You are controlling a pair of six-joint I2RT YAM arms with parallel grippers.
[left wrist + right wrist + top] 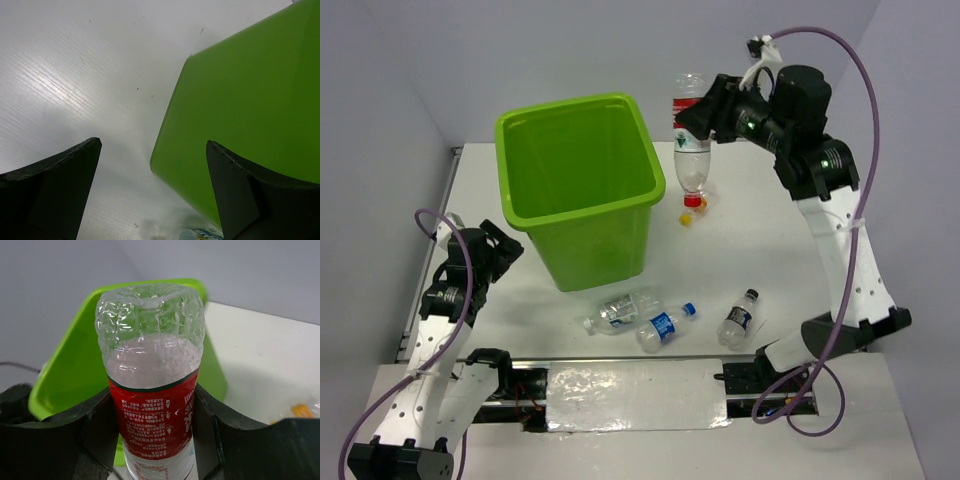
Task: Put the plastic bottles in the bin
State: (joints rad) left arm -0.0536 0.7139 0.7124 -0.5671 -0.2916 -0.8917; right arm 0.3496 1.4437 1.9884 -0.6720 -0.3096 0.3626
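Observation:
The lime-green bin (580,190) stands at the centre left of the table. My right gripper (700,115) is shut on a clear bottle with a red label (690,140). It holds the bottle upside down, red cap lowest, just right of the bin's rim. In the right wrist view the bottle (155,390) sits between both fingers (65,435), with the bin (70,375) behind it. Three bottles lie in front of the bin: a clear one (615,310), a blue-capped one (665,325) and a black-capped one (738,318). My left gripper (498,250) is open and empty beside the bin's left wall (250,100).
A small clear bottle with an orange label and a yellow cap (687,218) lies on the table under the held bottle; it also shows in the right wrist view (301,411). A bit of a bottle label (200,234) shows at the bottom of the left wrist view. A foil strip (630,395) lies between the arm bases.

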